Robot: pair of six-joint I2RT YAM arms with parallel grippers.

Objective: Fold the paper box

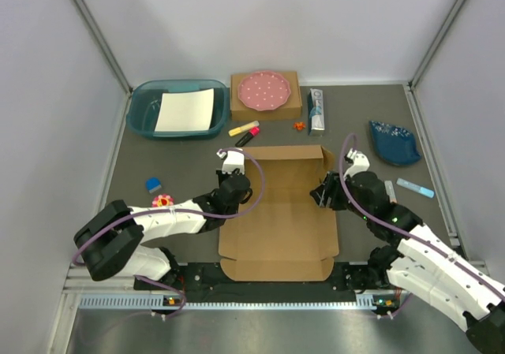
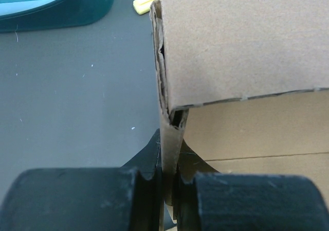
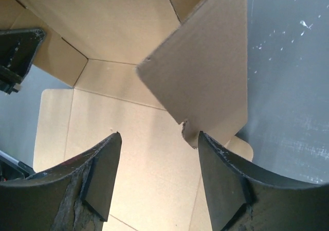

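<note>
The paper box (image 1: 278, 226) is a large brown cardboard sheet lying in the middle of the table, its far wall (image 1: 286, 153) raised. My left gripper (image 1: 233, 185) is shut on the box's upright left side flap (image 2: 170, 138), which stands pinched between its fingers at the near left corner of the raised wall (image 2: 241, 46). My right gripper (image 1: 323, 194) is open over the box's right side. A raised right flap (image 3: 205, 76) stands just ahead of its fingers (image 3: 226, 174), and the flat panel (image 3: 128, 148) lies below.
A teal bin (image 1: 177, 108) holding a white sheet sits at the back left. A smaller box with a pink dotted plate (image 1: 264, 91), markers (image 1: 245, 131) and a tube (image 1: 316, 111) lie behind. A blue dish (image 1: 394, 143) is at the right, small toys (image 1: 158, 192) at the left.
</note>
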